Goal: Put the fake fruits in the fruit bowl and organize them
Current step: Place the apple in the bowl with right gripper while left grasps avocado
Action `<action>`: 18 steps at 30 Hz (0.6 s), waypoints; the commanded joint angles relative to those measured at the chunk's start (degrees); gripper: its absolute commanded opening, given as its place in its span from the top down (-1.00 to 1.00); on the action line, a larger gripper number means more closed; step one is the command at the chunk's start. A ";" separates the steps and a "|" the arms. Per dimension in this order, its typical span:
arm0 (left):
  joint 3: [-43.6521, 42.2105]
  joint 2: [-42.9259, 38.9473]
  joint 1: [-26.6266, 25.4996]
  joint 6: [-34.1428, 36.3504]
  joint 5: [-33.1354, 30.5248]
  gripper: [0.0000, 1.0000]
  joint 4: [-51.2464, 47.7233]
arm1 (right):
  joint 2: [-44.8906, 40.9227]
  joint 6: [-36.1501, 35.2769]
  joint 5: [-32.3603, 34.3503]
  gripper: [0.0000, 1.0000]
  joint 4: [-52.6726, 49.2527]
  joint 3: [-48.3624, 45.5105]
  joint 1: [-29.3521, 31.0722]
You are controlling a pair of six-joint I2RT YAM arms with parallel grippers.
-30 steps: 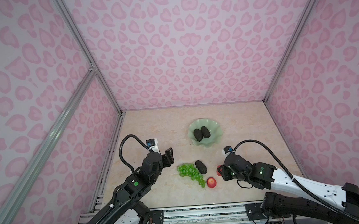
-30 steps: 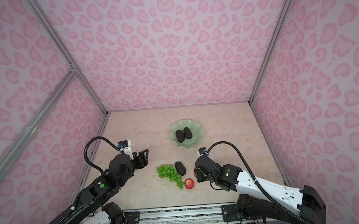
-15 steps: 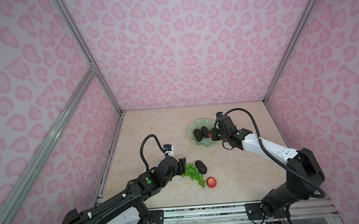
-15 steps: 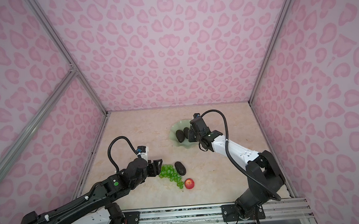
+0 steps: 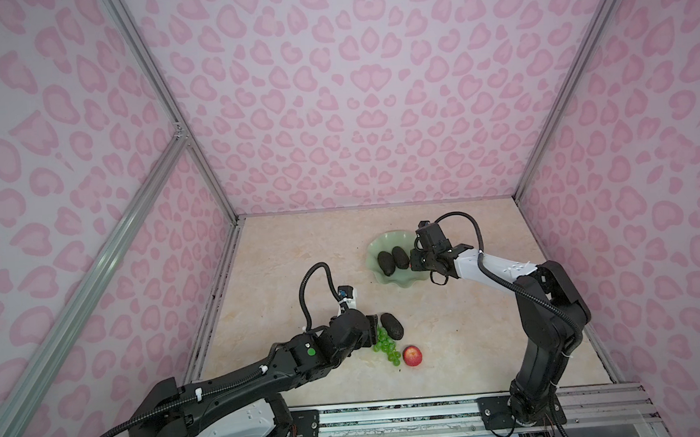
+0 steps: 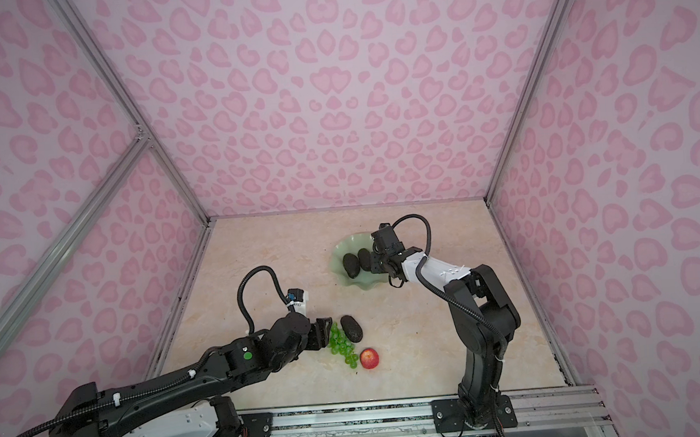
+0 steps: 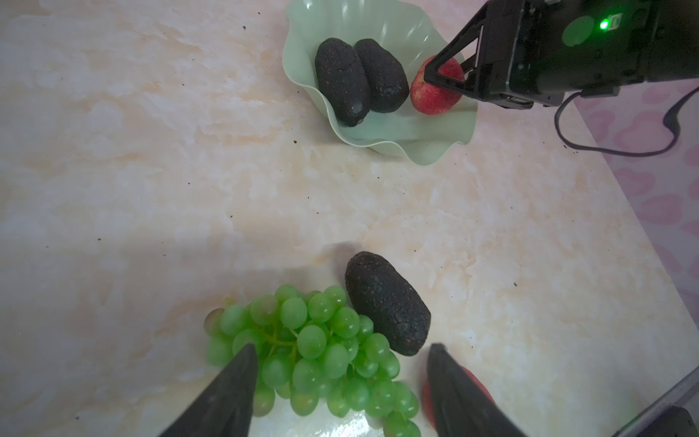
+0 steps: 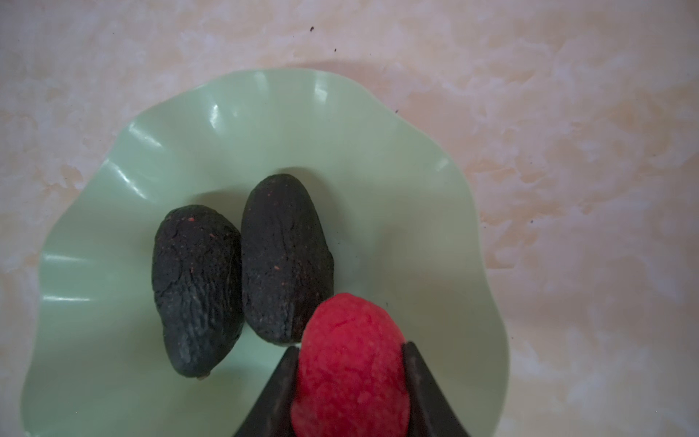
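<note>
1. Already, two avocados (image 8: 285,257) lie in the fruit bowl (image 8: 416,189).
2. Right gripper (image 8: 350,350) clamps a red fruit (image 7: 435,94) within its rim.
3. Left gripper (image 7: 342,348), open and empty, straddles grapes (image 5: 383,344) near the tabletop's (image 5: 472,345) front edge; third avocado (image 7: 387,302) and second red fruit (image 5: 412,356) wait beside.

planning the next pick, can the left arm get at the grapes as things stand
Probably yes: the left gripper is open over the grapes, nothing on top; the avocado only sits alongside.
</note>
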 commanded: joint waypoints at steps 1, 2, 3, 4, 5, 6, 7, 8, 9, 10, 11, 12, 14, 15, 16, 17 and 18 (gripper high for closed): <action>1.33 2.00 -0.61 -2.05 0.02 -0.44 1.25 | 0.92 -0.77 0.35 0.23 1.08 0.50 -0.28; 1.70 2.54 -0.72 -2.18 0.22 -0.44 1.26 | 1.10 -0.77 0.35 0.16 0.87 0.80 -0.27; 2.09 3.16 -0.85 -2.20 0.45 -0.44 1.31 | 1.12 -0.83 0.34 0.07 0.73 0.99 -0.28; 2.57 3.82 -0.89 -2.32 0.63 -0.44 1.25 | 1.00 -0.84 0.35 -0.01 0.51 1.15 -0.25; 2.92 4.39 -1.02 -2.47 0.83 -0.44 1.25 | 0.75 -0.94 0.43 -0.09 0.41 1.22 -0.31; 3.28 5.00 -1.03 -2.64 1.04 -0.44 1.25 | 0.26 -1.02 0.52 -0.15 0.26 1.31 -0.31; 3.55 5.51 -1.10 -2.87 1.32 -0.44 1.21 | -0.33 -1.02 0.63 -0.20 0.03 1.43 -0.34; 3.90 6.07 -1.12 -2.93 1.69 -0.44 1.40 | -1.29 -1.11 0.84 -0.24 -0.19 1.32 -0.33; 4.23 6.67 -1.07 -3.01 1.99 -0.44 1.51 | -2.56 -1.19 1.00 -0.28 -0.36 1.24 -0.40; 4.52 7.20 -1.18 -3.03 2.30 -0.44 1.66 | -3.85 -1.19 1.11 -0.31 -0.46 1.02 -0.38; 5.02 7.82 -1.25 -2.99 2.61 -0.44 1.67 | -5.57 -1.19 1.18 -0.34 -0.48 0.67 -0.33; 5.63 8.64 -1.29 -2.99 3.00 -0.44 1.69 | -7.51 -1.26 1.27 -0.37 -0.43 0.09 -0.35; 6.81 10.33 -1.38 -2.96 3.65 -0.44 1.82 | -11.41 -1.06 1.31 -0.42 -0.25 -1.50 -0.37; 7.49 11.50 -1.38 -2.98 4.01 -0.44 1.86 | -13.68 -1.08 1.10 -0.45 0.03 -2.76 -0.35; 8.17 12.54 -1.38 -3.24 4.28 -0.44 1.79 | -15.57 -1.05 1.05 -0.48 0.22 -4.03 -0.34; 8.94 13.69 -1.38 -3.73 4.65 -0.44 1.67 | -17.74 -1.07 0.93 -0.51 0.32 -5.55 -0.33; 9.71 15.22 -1.42 -4.02 5.15 -0.44 1.75 | -19.63 -1.21 0.81 -0.54 0.41 -7.14 -0.34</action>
